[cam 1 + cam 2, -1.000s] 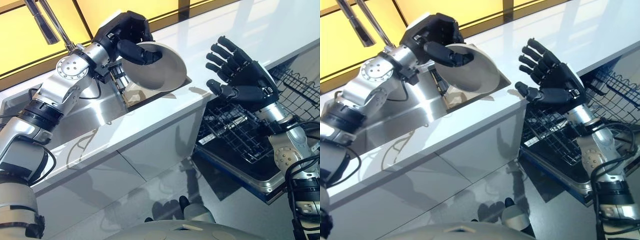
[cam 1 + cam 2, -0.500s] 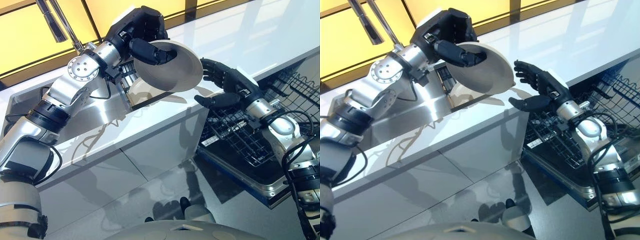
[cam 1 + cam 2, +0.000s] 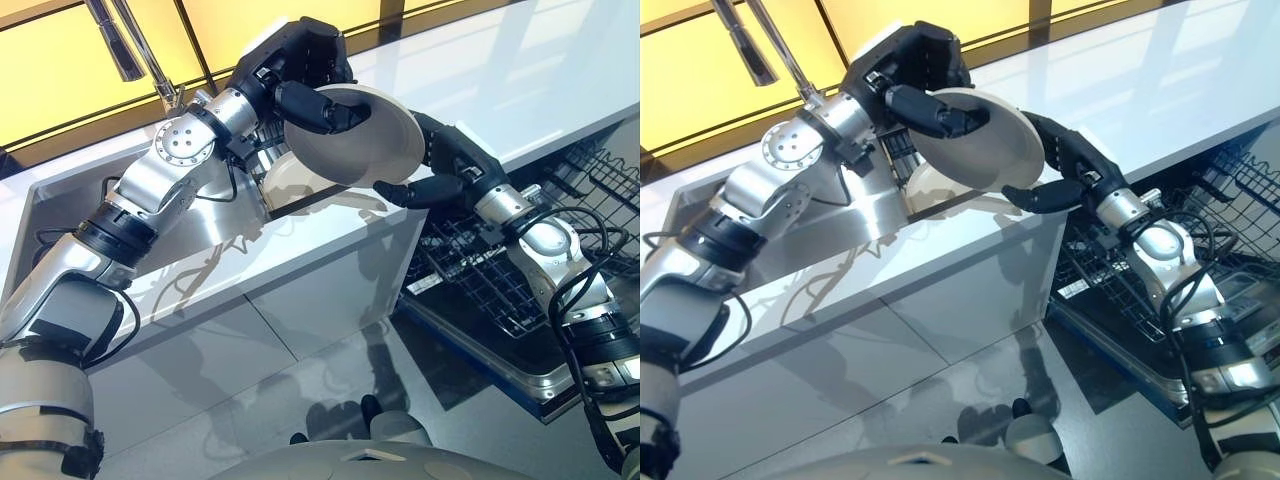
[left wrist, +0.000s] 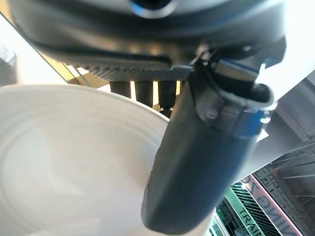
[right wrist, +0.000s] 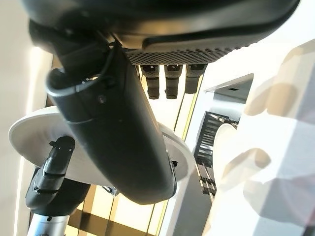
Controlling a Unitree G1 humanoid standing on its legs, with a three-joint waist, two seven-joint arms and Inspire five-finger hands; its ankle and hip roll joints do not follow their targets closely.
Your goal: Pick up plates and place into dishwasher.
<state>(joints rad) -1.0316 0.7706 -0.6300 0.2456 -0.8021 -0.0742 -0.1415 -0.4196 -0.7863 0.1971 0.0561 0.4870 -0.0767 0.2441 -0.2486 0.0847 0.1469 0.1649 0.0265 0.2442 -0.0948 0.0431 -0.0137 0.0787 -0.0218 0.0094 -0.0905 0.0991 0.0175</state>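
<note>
**Plate held up in the left hand above the counter edge**

In the upper middle of the left eye view: a white plate, tilted on its edge, raised over the inner corner of the steel sink. Clamped at its upper left rim by the left hand, thumb across the concave face, fingers curled behind the rim. Same grip in the left wrist view: thumb pressed on the white inner surface of the plate, fingers reaching past the far edge.

At the right rim of the plate: the right hand, coming in from the right side of the frame. Thumb stretched under the lower edge of the plate, fingers hidden behind it; still open, not closed on the rim. In the right wrist view, the thumb of this hand lying across the plate, fingers pointing past its edge, with the left hand's dark fingers at the other side.

Below the plate, inside the sink: a second pale plate standing in a dark rack. At the upper left of the frame: a metal faucet. Across the middle: the white counter, running diagonally. At the right and lower right: the open dishwasher with its dark wire basket, well apart from the held plate, under the right arm.
</note>
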